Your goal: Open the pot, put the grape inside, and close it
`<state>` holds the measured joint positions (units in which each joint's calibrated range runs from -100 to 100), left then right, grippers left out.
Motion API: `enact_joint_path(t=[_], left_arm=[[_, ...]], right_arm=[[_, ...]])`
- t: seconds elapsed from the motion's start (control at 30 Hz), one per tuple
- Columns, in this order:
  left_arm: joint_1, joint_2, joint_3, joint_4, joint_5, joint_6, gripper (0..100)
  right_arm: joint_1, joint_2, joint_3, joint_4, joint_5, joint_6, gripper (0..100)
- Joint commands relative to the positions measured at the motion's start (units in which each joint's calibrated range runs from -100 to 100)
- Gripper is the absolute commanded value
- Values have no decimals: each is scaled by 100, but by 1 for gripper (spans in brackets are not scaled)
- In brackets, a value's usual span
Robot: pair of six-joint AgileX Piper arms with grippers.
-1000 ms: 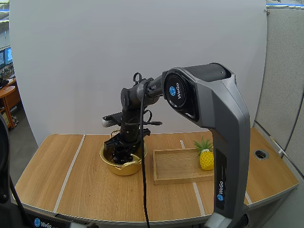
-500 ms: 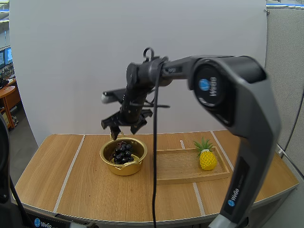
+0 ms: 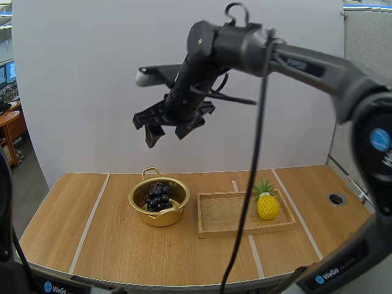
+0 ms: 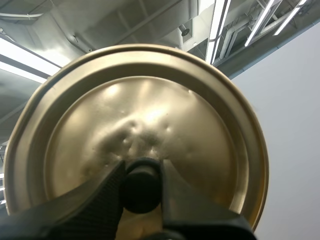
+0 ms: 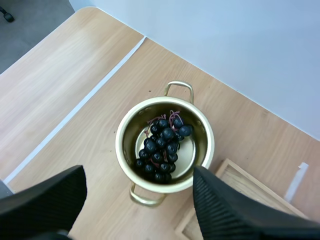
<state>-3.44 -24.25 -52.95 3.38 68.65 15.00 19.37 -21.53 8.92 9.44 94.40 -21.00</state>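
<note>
High view: right gripper [image 3: 164,136], fingers apart and empty, hangs well above the pot [image 3: 160,219] on the table [image 3: 110,245]. The grapes [image 3: 157,198] lie inside. I judge only closing remains. Arm base [image 3: 343,269] reads "WeGo".

Left wrist view: left gripper [image 4: 141,172] is clamped on the knob [image 4: 142,189], holding the lid [image 4: 150,110] ready.

Right wrist view: the uncovered pot sits below.

This looks like a robotics test bay set up inside an office. Behind the raised right gripper [image 3: 166,136] stands a plain white backdrop board [image 3: 79,92]. Far beneath the gripper lies a pale wooden surface [image 3: 116,245] marked with white tape strips [image 3: 90,222], and a round grey cable port [image 3: 336,198] is set into it well to the gripper's right. Grey fabric partition panels [image 3: 367,92] close off that side. Far off to the gripper's left are a brown round desk [image 3: 10,124] and computer screens [image 3: 8,72].
</note>
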Motion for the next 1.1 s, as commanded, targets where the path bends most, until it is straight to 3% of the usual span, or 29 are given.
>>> enact_joint_path(t=[0.0, 0.7, 0.9, 0.93, 0.97, 1.0, 1.07], left_arm=[[-10, -19, -21, 94, -235, -30, 0], [-10, -19, -21, 94, -235, -30, 0], [-10, -19, -21, 94, -235, -30, 0], [-10, -19, -21, 94, -235, -30, 0], [-10, -19, -21, 94, -235, -30, 0], [-10, -19, -21, 94, -235, -30, 0], [-10, -19, -21, 94, -235, -30, 0]], right_arm=[[-22, -1000, -2, -180, 560, 60, 100], [-22, -3976, 1938, -632, 560, 325, 100], [-22, -4470, 2273, -1038, 560, 536, 100], [-22, -4533, 2314, -1038, 560, 570, 94], [-22, -4589, 2376, -1038, 560, 616, 77], [-22, -4647, 2454, -1038, 560, 636, 58], [-22, -4754, 2596, -1038, 560, 646, 9]])
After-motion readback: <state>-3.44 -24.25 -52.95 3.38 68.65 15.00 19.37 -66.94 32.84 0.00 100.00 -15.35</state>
